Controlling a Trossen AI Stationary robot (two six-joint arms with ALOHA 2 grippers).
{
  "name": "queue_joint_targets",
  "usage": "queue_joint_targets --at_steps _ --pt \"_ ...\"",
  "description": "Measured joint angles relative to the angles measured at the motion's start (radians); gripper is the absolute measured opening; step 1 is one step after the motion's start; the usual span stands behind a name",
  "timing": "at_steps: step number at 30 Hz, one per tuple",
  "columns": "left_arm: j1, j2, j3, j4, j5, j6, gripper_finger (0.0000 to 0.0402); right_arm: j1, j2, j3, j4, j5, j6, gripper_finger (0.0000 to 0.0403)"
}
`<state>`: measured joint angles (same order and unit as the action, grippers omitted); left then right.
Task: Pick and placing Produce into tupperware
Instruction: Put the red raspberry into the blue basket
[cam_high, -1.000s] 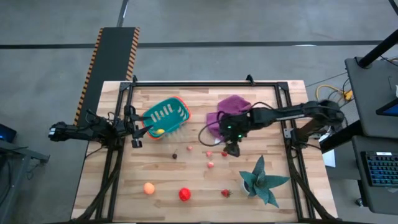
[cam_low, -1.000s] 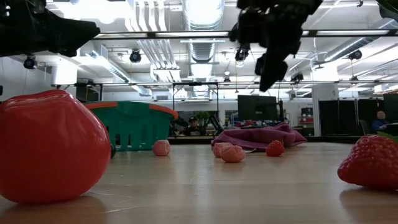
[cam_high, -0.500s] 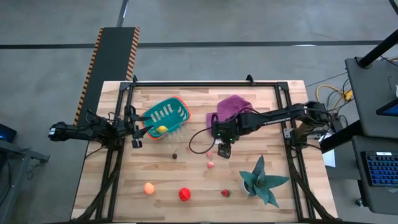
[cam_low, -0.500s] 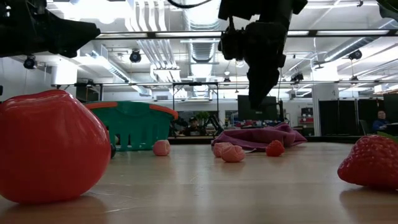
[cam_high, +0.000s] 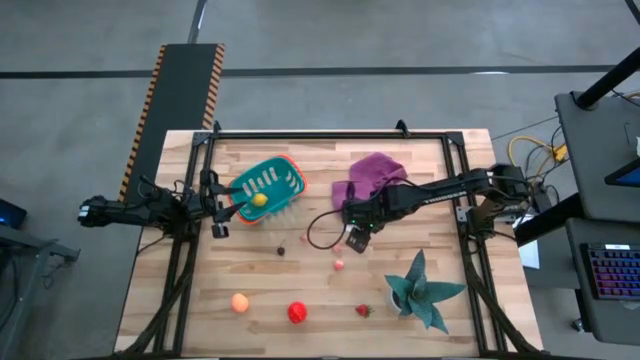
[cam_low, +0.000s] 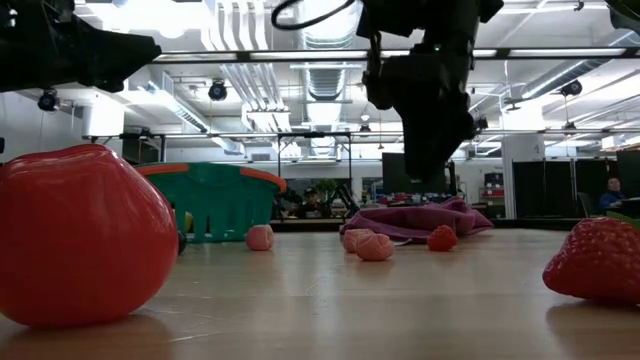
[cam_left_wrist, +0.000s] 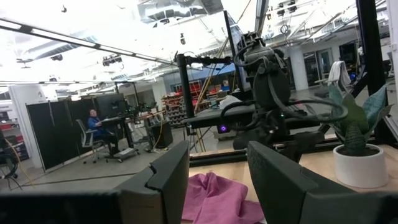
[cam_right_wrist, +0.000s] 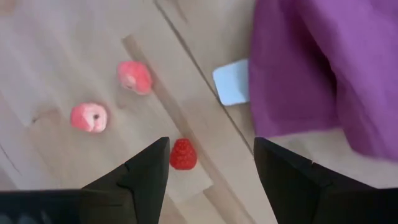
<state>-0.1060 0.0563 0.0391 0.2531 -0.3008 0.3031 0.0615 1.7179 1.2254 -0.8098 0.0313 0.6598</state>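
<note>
My right gripper (cam_high: 355, 240) hangs open and points down over the table's middle, beside the purple cloth (cam_high: 372, 172). Its wrist view shows a tiny red strawberry (cam_right_wrist: 182, 154) on the wood below the gap between its fingers, clear of both, and two pink bits (cam_right_wrist: 135, 76) (cam_right_wrist: 89, 117) nearby. The teal tupperware (cam_high: 270, 180) stands at the far left with a yellow fruit (cam_high: 259, 200) inside. My left gripper (cam_high: 215, 208) waits open at the table's left edge beside it. An orange ball (cam_high: 239, 302), a red ball (cam_high: 296, 312) and a strawberry (cam_high: 363, 310) lie near the front edge.
A teal spiky plant in a white pot (cam_high: 420, 290) stands at the near right. A dark bit (cam_high: 281, 251) and a pink bit (cam_high: 338, 265) lie on the wood in mid-table. A white tag (cam_right_wrist: 231, 82) sticks out from the cloth's edge. Black frame rails (cam_high: 330, 137) border the table.
My right gripper has gone a little toward the table's left edge and down, rolling its wrist and tipping steeper, and it now stands over the tiny strawberry. The yellow fruit has shifted slightly toward the far side inside the tupperware.
</note>
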Motion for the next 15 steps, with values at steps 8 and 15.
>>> queue_joint_targets --at_steps 8,15 --pt "0.0 0.0 0.0 0.0 0.0 0.001 0.0151 0.027 0.0 -0.033 -0.001 0.023 0.106 0.0224" --pt "0.0 0.0 0.0 0.0 0.0 0.001 0.0151 0.061 0.0 -0.09 0.023 0.049 0.163 0.0224"
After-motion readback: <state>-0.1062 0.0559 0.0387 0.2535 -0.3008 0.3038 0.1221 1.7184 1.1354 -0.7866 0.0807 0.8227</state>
